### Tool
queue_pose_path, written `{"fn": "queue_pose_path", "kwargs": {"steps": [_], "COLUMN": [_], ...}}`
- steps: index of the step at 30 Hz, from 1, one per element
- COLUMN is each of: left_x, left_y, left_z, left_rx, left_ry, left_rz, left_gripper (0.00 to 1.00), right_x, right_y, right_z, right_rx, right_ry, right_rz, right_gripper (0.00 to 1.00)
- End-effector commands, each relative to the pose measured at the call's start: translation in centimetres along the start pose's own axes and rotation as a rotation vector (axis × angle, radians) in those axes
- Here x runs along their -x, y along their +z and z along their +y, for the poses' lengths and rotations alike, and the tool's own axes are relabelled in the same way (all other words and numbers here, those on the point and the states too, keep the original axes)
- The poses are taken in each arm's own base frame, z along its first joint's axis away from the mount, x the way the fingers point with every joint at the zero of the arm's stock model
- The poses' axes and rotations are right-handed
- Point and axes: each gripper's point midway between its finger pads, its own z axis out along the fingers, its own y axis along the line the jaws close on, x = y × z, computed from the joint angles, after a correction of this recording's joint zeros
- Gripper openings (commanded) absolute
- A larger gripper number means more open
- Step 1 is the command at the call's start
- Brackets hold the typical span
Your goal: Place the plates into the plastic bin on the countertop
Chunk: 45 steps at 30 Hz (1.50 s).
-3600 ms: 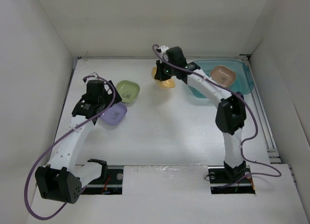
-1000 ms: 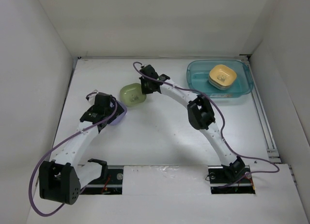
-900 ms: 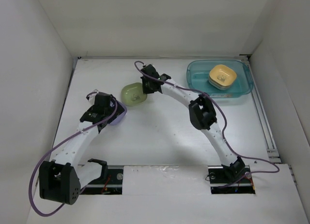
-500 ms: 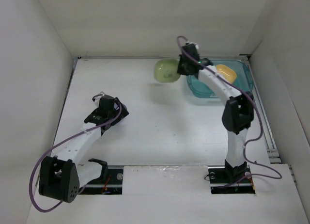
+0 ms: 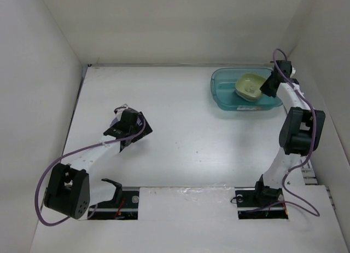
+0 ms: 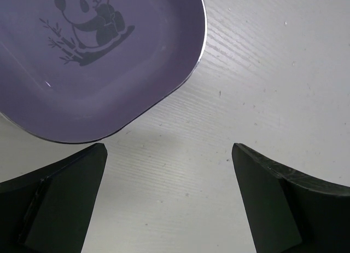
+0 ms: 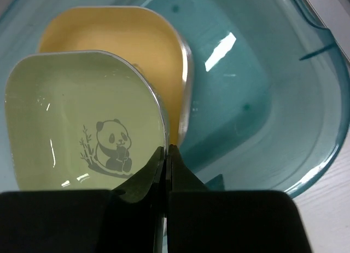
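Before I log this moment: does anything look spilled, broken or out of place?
Nothing stands out. The green rounded-square plate is pinched at its rim over the yellow-orange plate in the translucent teal plastic bin; the purple plate lies flat, undamaged.

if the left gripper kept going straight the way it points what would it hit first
Most likely the purple plate, whose rim lies just ahead of the open left gripper; depth is unclear, so the countertop might come first.
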Motion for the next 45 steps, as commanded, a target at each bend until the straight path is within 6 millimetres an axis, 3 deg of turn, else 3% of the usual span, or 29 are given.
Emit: {"fn": "queue_pose_path", "kwargs": {"steps": [1,3,6,9,12,15,16,18,20,23,28,31,36,38,40,41,42,45], "left_x": [0.5,0.4,0.2,0.6,0.8,1.3,1.8,2.4,3.2,4.3,5.7,5.6,3.8,3.3,2.2,2.0,1.4,0.7], "left_y": [-0.8,-1.0,-1.2,-1.5,-1.5,-1.5,-1.7,-1.8,-1.7,-1.1,-1.0,0.6,3.8,5.1,6.4,6.7,7.3,7.3], "left_z": [-1.4,-1.4,-1.8,-1.3,0.0,0.5,0.2,-0.4,-0.8,-0.9,-2.3,-2.6,-3.2,-3.1,-2.7,-3.1,-3.4,-4.9], "left_rx": [-0.056,-0.049,-0.052,-0.015,0.053,0.09,0.087,0.079,0.089,0.107,0.081,0.082,0.072,0.091,0.117,0.116,0.112,0.091], "left_ry": [0.026,0.041,0.056,0.054,0.04,0.004,-0.001,-0.005,0.006,-0.005,0.017,0.037,0.063,0.062,0.075,0.084,0.096,0.127], "left_rz": [-0.034,-0.045,-0.046,-0.072,-0.092,-0.114,-0.131,-0.138,-0.157,-0.165,-0.19,-0.169,-0.097,-0.079,-0.038,-0.032,-0.014,-0.002], "left_gripper": [1.0,1.0,1.0,1.0,1.0,1.0,1.0,1.0,1.0,1.0,1.0,1.0,0.98,0.9,0.73,0.6,0.27,0.0], "right_x": [2.8,3.3,3.0,3.2,3.7,2.1,0.1,-1.6,-4.9,-7.9,-10.8,-11.8,-13.0,-14.1,-14.2,-15.1,-14.8,-15.5], "right_y": [-0.4,-0.2,-0.3,-1.4,-3.0,-5.2,-6.1,-7.8,-9.9,-12.5,-13.1,-13.1,-14.5,-15.3,-16.3,-16.6,-17.4,-18.8], "right_z": [1.8,1.5,2.1,3.3,4.5,9.1,11.8,14.7,18.0,20.7,20.6,19.8,19.5,19.9,20.0,19.8,19.6,19.7], "right_rx": [0.117,0.112,0.127,0.149,0.17,0.298,0.362,0.449,0.547,0.644,0.682,0.687,0.734,0.767,0.786,0.79,0.8,0.834], "right_ry": [0.056,0.064,0.057,0.044,0.012,-0.112,-0.176,-0.279,-0.368,-0.44,-0.467,-0.457,-0.456,-0.482,-0.498,-0.508,-0.505,-0.517], "right_rz": [-0.072,-0.08,-0.072,-0.096,-0.128,-0.12,-0.093,-0.084,-0.046,-0.042,0.007,0.022,0.029,0.046,0.033,0.048,0.032,0.03], "right_gripper": [0.0,0.12,0.63,0.83,0.85,0.85,0.85,0.85,0.85,0.85,0.85,0.85,0.85,0.85,0.85,0.85,0.85,0.85]}}
